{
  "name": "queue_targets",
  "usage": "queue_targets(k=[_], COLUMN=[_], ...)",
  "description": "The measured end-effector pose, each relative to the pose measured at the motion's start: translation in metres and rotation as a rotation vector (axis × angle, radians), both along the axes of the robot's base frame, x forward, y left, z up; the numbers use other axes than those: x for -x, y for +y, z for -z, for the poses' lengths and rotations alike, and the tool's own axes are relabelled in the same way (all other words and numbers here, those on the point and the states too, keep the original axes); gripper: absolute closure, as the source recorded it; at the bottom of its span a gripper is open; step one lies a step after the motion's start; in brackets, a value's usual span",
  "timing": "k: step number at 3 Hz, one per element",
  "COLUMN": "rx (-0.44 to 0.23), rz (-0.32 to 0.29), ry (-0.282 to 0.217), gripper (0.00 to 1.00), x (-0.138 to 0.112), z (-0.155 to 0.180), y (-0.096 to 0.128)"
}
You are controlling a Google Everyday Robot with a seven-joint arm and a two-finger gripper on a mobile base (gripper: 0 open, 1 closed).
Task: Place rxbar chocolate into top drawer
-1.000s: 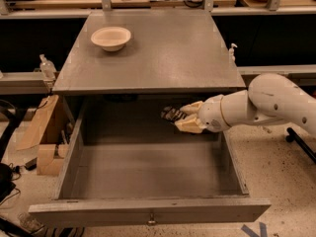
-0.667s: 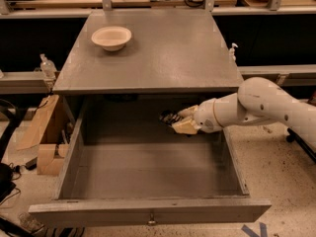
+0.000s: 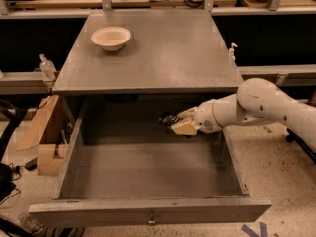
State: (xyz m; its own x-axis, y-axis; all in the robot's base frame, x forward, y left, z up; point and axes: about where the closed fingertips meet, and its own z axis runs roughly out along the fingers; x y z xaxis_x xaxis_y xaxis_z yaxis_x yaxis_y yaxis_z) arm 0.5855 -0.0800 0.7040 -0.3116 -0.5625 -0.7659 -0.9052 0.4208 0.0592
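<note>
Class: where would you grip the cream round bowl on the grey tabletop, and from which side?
Pinch the rim of the cream round bowl from above: it sits upright, mouth open, with its near edge unobstructed. The gripper hangs over the open grey drawer, letting go of a dark snack bar.

The tan gripper (image 3: 172, 123), over the back of the grey top drawer (image 3: 148, 210), is opening its jaws to release the black-brown rxbar chocolate (image 3: 167, 117); the arm (image 3: 266, 105) behind it is glossy white; the counter (image 3: 168, 53) is plain grey; the bowl (image 3: 111, 37) on it is cream; the floor (image 3: 276, 167) is pale with dark speckles; the cardboard (image 3: 39, 127) is brown.
</note>
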Motion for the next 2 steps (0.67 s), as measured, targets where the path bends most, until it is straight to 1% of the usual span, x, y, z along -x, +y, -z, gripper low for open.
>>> queue_targets(k=[2], rx=[-0.001], rz=[-0.007], ry=[0.003], gripper=[0.12], x=[0.0007], z=[0.0017], y=[0.0040])
